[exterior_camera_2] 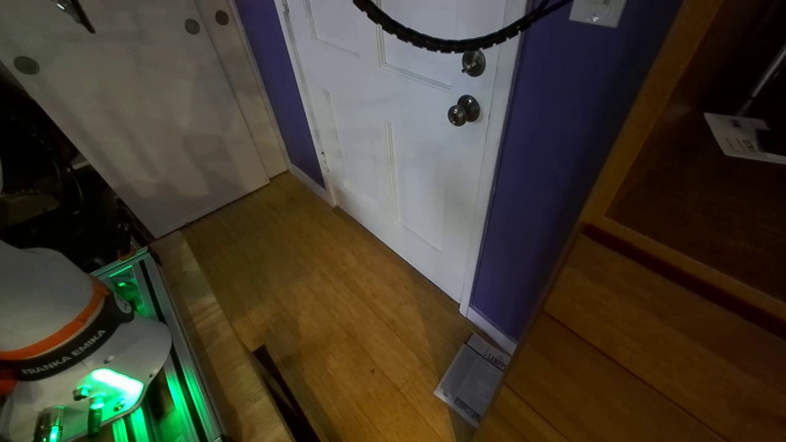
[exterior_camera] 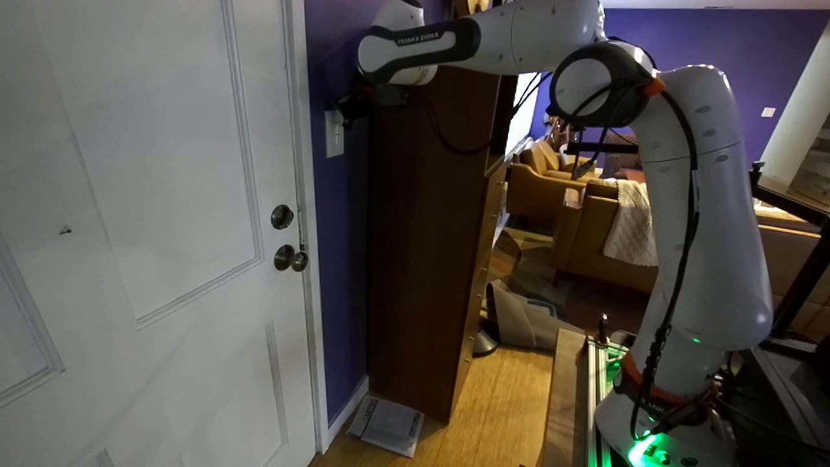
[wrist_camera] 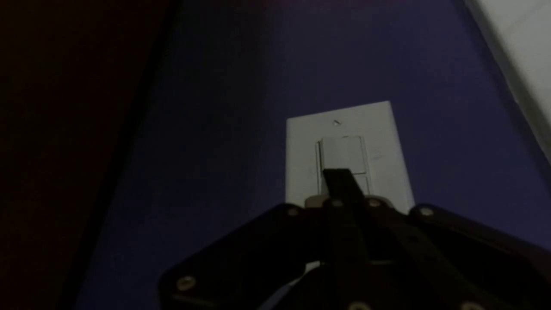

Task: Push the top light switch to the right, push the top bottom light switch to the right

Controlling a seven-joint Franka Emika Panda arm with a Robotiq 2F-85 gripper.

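Observation:
The white wall plate shows in both exterior views [exterior_camera: 334, 144] [exterior_camera_2: 597, 12] and in the wrist view [wrist_camera: 300, 159]. The wrist picture appears upside down, with the door frame on its right. There the bottom light switch [wrist_camera: 343, 154] is a flat white rectangle in plain sight. The top light switch [wrist_camera: 363, 184] is mostly hidden behind my fingertips. My gripper [wrist_camera: 337, 175] is shut and empty, its black tips together in front of the plate near the seam between the switches. In an exterior view the gripper [exterior_camera: 348, 118] is at the plate's upper right. I cannot tell whether it touches.
A tall brown bookcase [exterior_camera: 421, 259] stands close beside the plate and gripper. The white door [exterior_camera: 162, 162] with a silver knob [exterior_camera: 285, 257] is on the other side. A newspaper [exterior_camera: 389, 425] lies on the floor. A black cable [exterior_camera_2: 442, 44] hangs across an exterior view.

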